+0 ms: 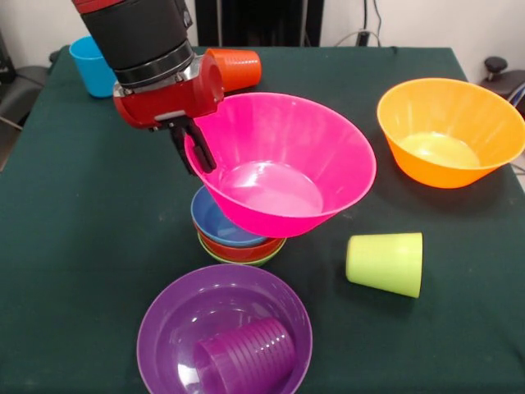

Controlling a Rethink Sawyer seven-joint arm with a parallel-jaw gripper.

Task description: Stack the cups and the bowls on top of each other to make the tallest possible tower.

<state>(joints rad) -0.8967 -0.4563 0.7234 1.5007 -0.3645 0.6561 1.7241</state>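
Pink bowl [283, 164], tilted, pinched at its rim by the tool [195, 152]; its base sits over the nested blue, orange and green small bowls [234, 238] mid-tabletop [74, 213]. Lime cup [385, 263] lies sideways just beside them.

Pink bowl [283, 164], purple bowl [164, 328], lime green cup [385, 263], blue cup [92, 66], dark green tablecloth [82, 205].
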